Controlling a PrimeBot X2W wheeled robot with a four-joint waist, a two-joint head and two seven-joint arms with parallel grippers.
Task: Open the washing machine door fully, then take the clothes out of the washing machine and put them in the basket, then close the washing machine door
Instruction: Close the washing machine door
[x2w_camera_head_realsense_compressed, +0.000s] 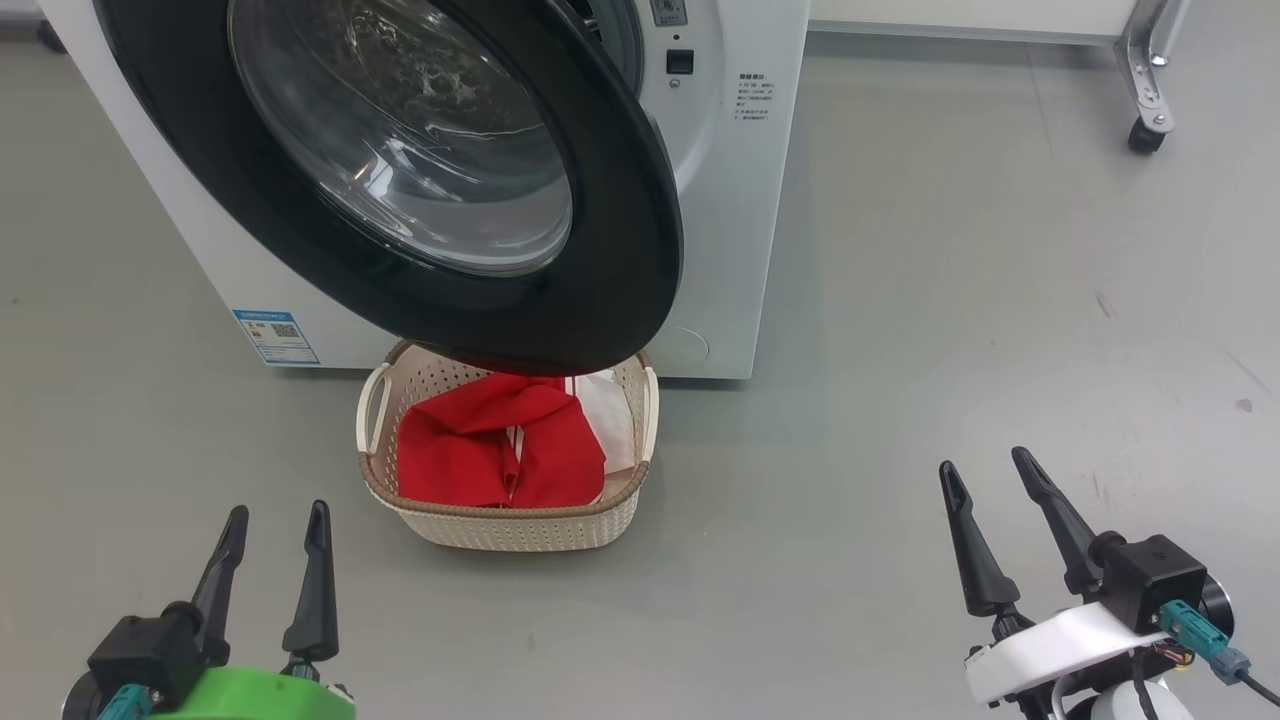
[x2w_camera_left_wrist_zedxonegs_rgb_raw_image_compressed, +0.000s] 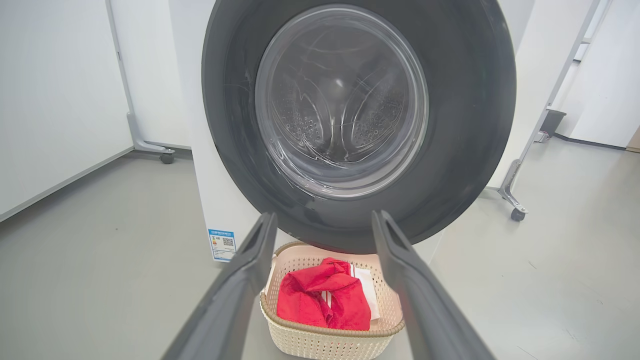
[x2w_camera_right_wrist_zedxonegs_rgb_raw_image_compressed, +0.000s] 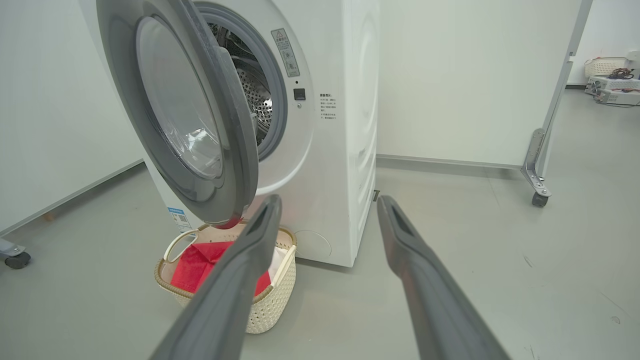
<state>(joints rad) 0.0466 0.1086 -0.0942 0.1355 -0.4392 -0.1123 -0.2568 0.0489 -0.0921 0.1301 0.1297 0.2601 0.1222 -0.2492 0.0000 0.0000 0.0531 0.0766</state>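
The washing machine (x2w_camera_head_realsense_compressed: 740, 200) stands ahead, and its black-rimmed door (x2w_camera_head_realsense_compressed: 620, 200) hangs partly ajar over the basket. In the right wrist view a gap between the door (x2w_camera_right_wrist_zedxonegs_rgb_raw_image_compressed: 220, 125) and the machine front shows the steel drum (x2w_camera_right_wrist_zedxonegs_rgb_raw_image_compressed: 252, 100). The cream basket (x2w_camera_head_realsense_compressed: 500, 520) sits on the floor below the door, holding red clothes (x2w_camera_head_realsense_compressed: 480, 440) and a white cloth (x2w_camera_head_realsense_compressed: 610, 405). My left gripper (x2w_camera_head_realsense_compressed: 278, 516) is open, low at the left, short of the basket. My right gripper (x2w_camera_head_realsense_compressed: 985, 468) is open at the lower right, over bare floor. Both hold nothing.
Grey floor surrounds the machine. A white partition on castors (x2w_camera_head_realsense_compressed: 1145, 135) stands at the back right, another castor (x2w_camera_left_wrist_zedxonegs_rgb_raw_image_compressed: 166, 158) at the left. A blue label (x2w_camera_head_realsense_compressed: 275, 335) marks the machine's lower left front. A distant basket on stacked bins (x2w_camera_right_wrist_zedxonegs_rgb_raw_image_compressed: 605, 67) is far right.
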